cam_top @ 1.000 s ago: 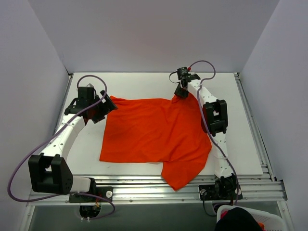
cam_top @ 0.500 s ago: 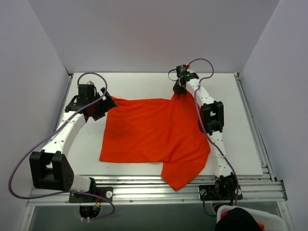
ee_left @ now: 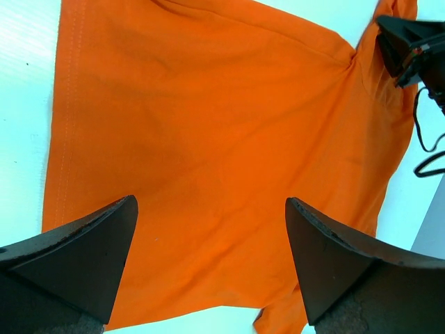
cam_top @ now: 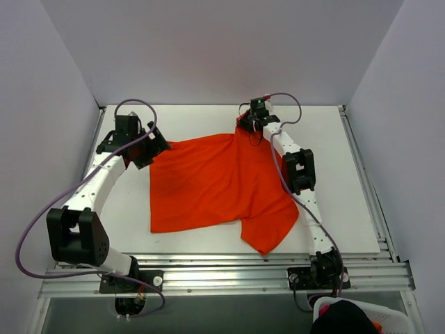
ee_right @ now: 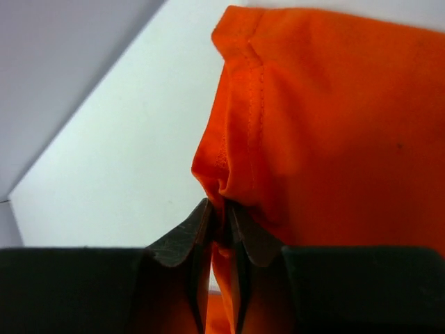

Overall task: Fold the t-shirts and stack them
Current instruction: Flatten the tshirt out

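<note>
Right gripper (ee_right: 221, 217) pinches the hem of the wrinkly orange-red cloth t-shirt (cam_top: 208, 184) at its one o'clock corner. Left gripper (ee_left: 210, 203) gapes wide at ten o'clock.

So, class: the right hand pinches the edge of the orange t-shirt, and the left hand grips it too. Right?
Not quite. The right hand does pinch the edge of the t-shirt, but the left hand stands open, gripping nothing, as the left wrist view shows.
</note>
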Robot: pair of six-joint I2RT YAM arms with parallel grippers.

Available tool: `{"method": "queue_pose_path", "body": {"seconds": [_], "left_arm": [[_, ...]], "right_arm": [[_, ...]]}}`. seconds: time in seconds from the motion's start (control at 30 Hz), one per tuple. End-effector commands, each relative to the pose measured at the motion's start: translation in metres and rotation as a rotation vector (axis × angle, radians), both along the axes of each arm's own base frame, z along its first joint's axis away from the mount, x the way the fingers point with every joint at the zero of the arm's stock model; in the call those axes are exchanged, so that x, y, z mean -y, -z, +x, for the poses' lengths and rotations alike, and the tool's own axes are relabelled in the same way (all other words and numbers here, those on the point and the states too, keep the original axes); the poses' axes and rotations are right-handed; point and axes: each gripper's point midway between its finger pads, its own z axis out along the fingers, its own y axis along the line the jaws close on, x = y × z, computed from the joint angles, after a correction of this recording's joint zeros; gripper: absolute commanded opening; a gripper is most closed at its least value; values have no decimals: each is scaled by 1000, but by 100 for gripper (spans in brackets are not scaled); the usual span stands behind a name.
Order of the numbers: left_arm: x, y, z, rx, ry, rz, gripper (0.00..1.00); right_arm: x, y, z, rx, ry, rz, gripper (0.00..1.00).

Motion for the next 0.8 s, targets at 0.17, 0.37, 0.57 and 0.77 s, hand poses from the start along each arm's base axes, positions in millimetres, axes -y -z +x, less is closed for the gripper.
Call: {"method": "queue_pose_path", "body": {"seconds": [0.17, 0.37, 0.57, 0.77], "left_arm": [[8, -19, 26, 35, 52, 14, 96], [4, -30, 37, 63, 56, 52, 95], [-10, -47, 36, 105, 25, 149, 96], [-23, -30, -7, 72, -35, 267, 96]], "right_arm": [[-16, -53, 54, 292, 57, 202, 100], [58, -137, 59, 401, 136, 77, 100], [154, -228, -20, 321, 261, -317, 100], [197, -205, -171, 33, 303, -494, 100]]}}
